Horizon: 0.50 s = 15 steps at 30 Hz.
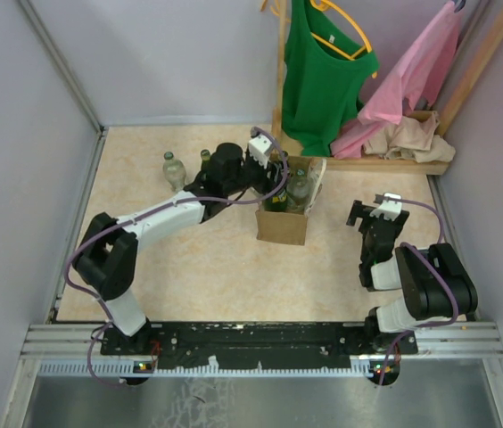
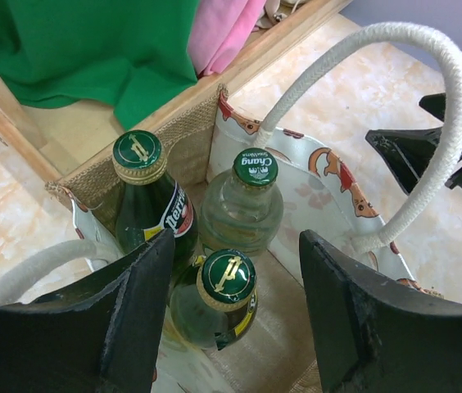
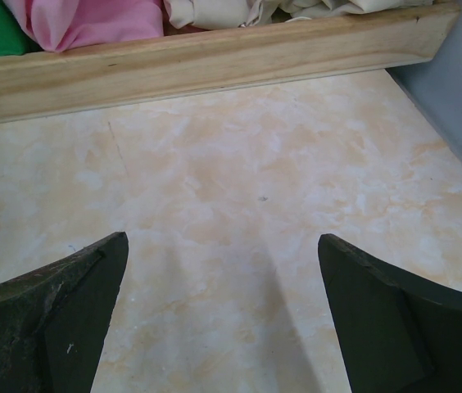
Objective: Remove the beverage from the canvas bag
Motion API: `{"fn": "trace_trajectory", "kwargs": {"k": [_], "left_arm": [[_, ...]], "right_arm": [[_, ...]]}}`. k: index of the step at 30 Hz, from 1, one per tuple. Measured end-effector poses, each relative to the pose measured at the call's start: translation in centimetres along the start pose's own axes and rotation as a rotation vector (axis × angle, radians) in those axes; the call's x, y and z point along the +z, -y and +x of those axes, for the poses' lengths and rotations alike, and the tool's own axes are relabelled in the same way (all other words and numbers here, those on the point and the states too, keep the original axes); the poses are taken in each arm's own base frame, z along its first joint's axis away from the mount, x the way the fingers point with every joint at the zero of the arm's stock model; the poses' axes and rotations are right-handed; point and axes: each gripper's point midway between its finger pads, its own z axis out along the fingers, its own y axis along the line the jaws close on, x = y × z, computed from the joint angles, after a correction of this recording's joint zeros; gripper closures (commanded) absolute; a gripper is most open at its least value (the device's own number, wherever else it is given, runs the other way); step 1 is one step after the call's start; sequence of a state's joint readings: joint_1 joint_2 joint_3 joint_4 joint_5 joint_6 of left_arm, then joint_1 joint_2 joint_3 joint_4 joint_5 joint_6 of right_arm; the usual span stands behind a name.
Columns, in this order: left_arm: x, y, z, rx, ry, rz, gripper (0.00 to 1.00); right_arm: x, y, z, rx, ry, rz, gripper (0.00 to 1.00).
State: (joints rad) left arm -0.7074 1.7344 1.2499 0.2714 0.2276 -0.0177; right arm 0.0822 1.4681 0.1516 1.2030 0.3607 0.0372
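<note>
Grey-walled marbled table (image 1: 198,267): right gripper (image 3: 221,241) spread, left gripper (image 2: 237,237) spread astride a bottle (image 2: 227,282) in the canvas bag (image 1: 280,227)

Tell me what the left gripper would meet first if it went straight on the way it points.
Probably the nearest green-capped bottle in the canvas bag, framed by the open left gripper; depth is unclear.

Coarse tan weave forms the canvas bag (image 2: 190,139), centre frame, with a white braided-rope handle (image 2: 452,106) at right. Inside, glossy glass bottles (image 2: 241,214) carry shiny green metal caps (image 2: 255,167); the tabletop (image 2: 362,98) is matt, marbled beige.
</note>
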Motion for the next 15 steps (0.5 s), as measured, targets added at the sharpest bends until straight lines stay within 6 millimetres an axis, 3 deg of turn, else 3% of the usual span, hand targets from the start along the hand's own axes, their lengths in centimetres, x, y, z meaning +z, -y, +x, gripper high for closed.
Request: {"fn": "trace_trajectory", "kwargs": {"k": [15], "left_arm": [[1.0,-0.2,3.1,-0.011,-0.007,-0.003,0.35]], "right_arm": [[0.0,0.0,0.0,0.0,0.0,0.0,0.01]]}}
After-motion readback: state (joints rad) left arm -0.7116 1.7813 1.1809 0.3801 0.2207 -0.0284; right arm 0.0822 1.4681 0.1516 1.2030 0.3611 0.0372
